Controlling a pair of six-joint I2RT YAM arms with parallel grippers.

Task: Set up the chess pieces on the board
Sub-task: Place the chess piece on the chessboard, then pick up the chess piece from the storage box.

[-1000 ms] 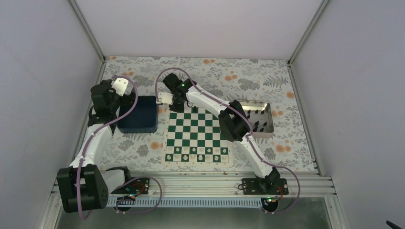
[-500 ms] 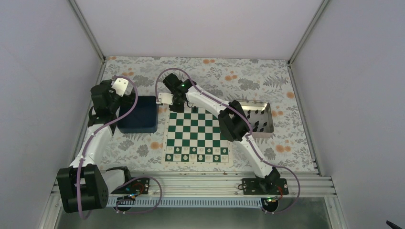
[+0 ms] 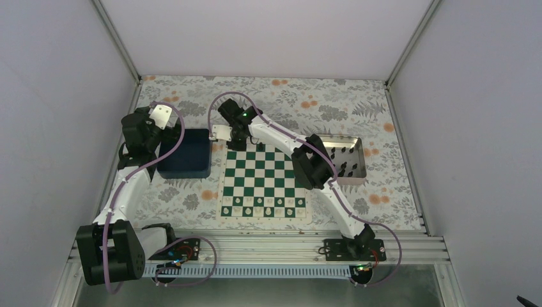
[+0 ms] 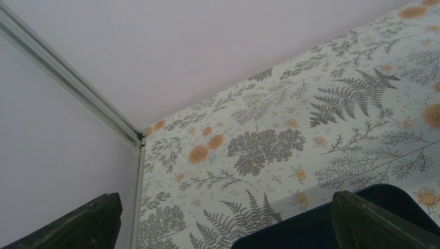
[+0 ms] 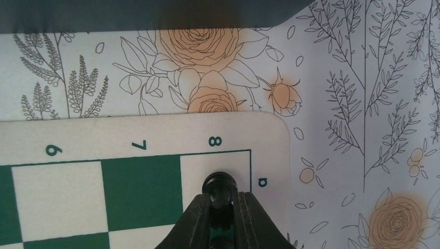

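Observation:
The green and white board (image 3: 262, 173) lies in the middle of the table. My right gripper (image 3: 236, 142) is at its far left corner. In the right wrist view the gripper (image 5: 222, 199) is shut on a black chess piece (image 5: 219, 182), over the white corner square by the marks 8 and a on the board (image 5: 140, 192). Another black piece (image 3: 261, 148) stands on the far row. More black pieces (image 3: 344, 167) lie in the silver tray (image 3: 360, 167). My left gripper (image 3: 167, 131) is open and empty at the blue bin's far edge, its fingers (image 4: 373, 220) wide apart.
The dark blue bin (image 3: 185, 157) sits left of the board and shows in the left wrist view (image 4: 290, 233). White pieces (image 3: 263, 206) fill the two near rows. The tray stands right of the board. Walls close in the left, right and far sides.

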